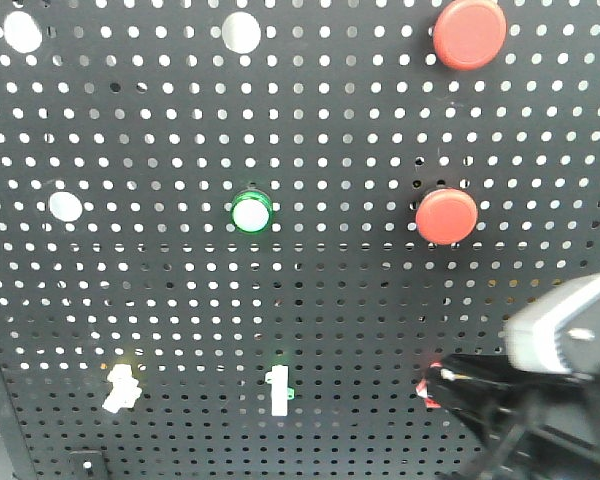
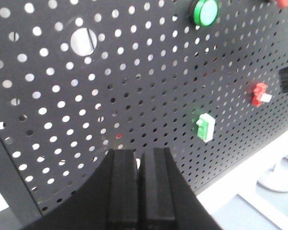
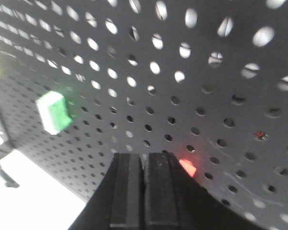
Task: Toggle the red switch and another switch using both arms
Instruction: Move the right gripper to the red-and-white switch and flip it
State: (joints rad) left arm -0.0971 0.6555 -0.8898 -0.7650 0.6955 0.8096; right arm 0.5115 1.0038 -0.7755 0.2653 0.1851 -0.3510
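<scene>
The red switch (image 1: pixel 429 389) sits low on the right of the black pegboard (image 1: pixel 340 300). In the right wrist view only a red corner (image 3: pixel 187 167) shows. My right gripper (image 3: pixel 144 156) is shut with nothing between its fingers. Its tips are against the board just left of that corner, and the gripper (image 1: pixel 450 385) covers part of the switch from the front. The other switch, a white toggle (image 1: pixel 123 388) on a yellow base, sits low on the left. My left gripper (image 2: pixel 138 152) is shut close to the board. A white sliver shows behind its tips. The red switch (image 2: pixel 260 93) lies far to its right.
A white toggle with a green mark (image 1: pixel 277 390) sits between the two switches. Higher up are a green-ringed button (image 1: pixel 250 212), two large round red buttons (image 1: pixel 446 216) (image 1: pixel 469 33) and several white round caps (image 1: pixel 65 206). A pale surface (image 2: pixel 259 191) lies below the board's lower edge.
</scene>
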